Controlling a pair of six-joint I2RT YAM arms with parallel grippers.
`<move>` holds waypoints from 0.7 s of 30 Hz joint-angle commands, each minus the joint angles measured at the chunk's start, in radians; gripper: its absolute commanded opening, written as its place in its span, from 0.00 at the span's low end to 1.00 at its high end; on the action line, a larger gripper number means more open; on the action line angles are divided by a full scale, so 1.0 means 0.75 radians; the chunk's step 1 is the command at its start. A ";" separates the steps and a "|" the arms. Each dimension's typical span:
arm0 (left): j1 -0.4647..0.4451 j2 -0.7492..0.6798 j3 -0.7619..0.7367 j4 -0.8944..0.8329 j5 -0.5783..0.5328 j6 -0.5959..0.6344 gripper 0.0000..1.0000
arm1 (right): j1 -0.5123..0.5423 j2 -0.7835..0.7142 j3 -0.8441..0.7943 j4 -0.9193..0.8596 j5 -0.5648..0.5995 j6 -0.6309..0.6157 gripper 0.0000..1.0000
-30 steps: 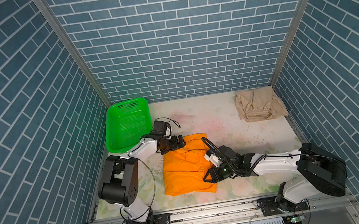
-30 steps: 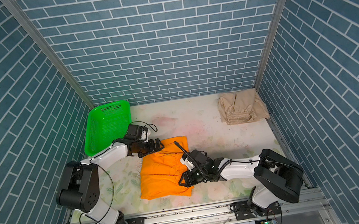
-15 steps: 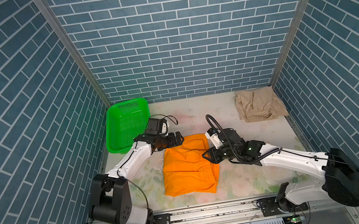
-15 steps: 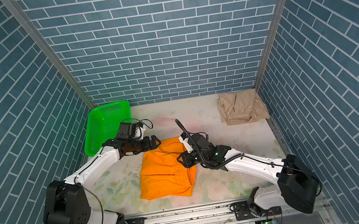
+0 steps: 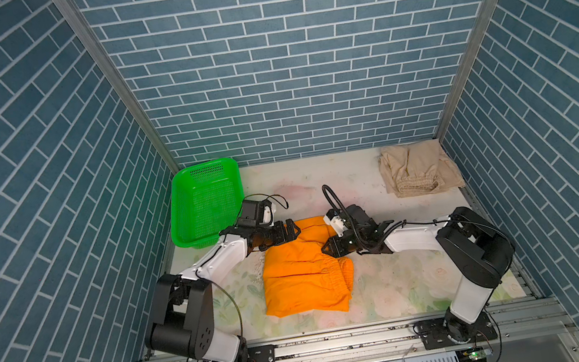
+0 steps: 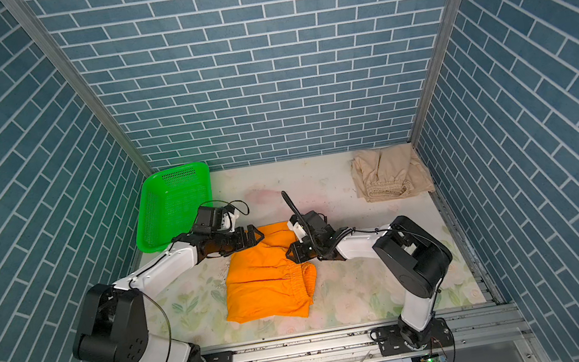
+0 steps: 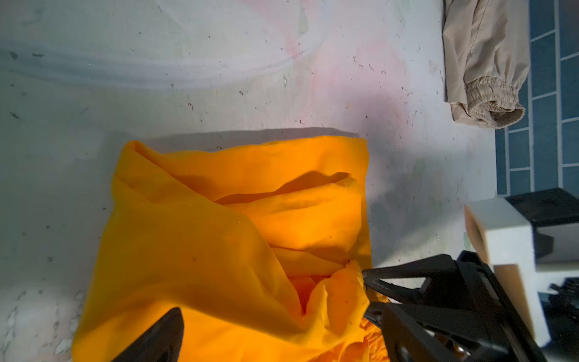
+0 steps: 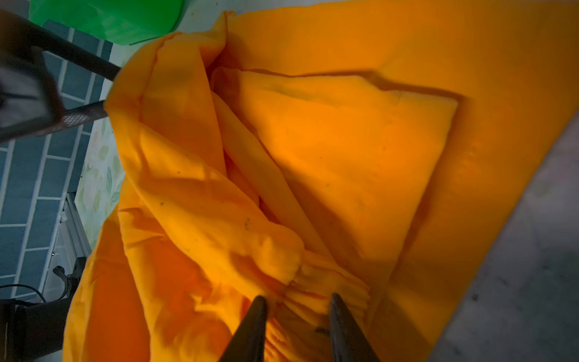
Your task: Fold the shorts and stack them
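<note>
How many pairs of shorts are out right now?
2: orange shorts in the middle, toward the front; beige shorts in the far right corner. Green basket looks empty.

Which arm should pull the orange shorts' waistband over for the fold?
Right. The right gripper has its jaws part open at the gathered waistband of the orange shorts; the left gripper stands wide open beside the far corner.

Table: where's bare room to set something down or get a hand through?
Largest bare stretch: back middle of the table, between the green basket and the beige shorts. Another at front right, between the orange shorts and the right arm's base. Crowded: centre, where the left gripper and right gripper are both at the orange shorts.
</note>
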 commanded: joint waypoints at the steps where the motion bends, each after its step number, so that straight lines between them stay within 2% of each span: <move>1: 0.003 0.069 0.024 0.037 -0.021 0.052 1.00 | -0.013 -0.043 0.008 -0.001 -0.039 0.009 0.36; 3: 0.003 0.111 0.028 0.027 -0.037 0.073 1.00 | -0.024 -0.089 0.002 -0.018 -0.025 0.000 0.38; 5: 0.003 0.139 0.029 0.006 -0.050 0.091 1.00 | -0.031 -0.146 0.006 -0.059 -0.027 -0.035 0.45; 10: 0.003 0.099 0.052 -0.082 -0.067 0.126 1.00 | -0.030 -0.307 0.074 -0.482 0.056 -0.310 0.54; 15: 0.003 -0.049 0.116 -0.227 -0.046 0.120 1.00 | -0.028 -0.468 0.077 -0.874 0.253 -0.513 0.56; 18: 0.001 -0.163 0.123 -0.300 -0.021 0.074 1.00 | -0.011 -0.527 0.059 -0.971 0.319 -0.558 0.59; 21: -0.024 -0.282 0.058 -0.283 0.024 -0.020 1.00 | 0.044 -0.533 0.029 -0.968 0.373 -0.577 0.61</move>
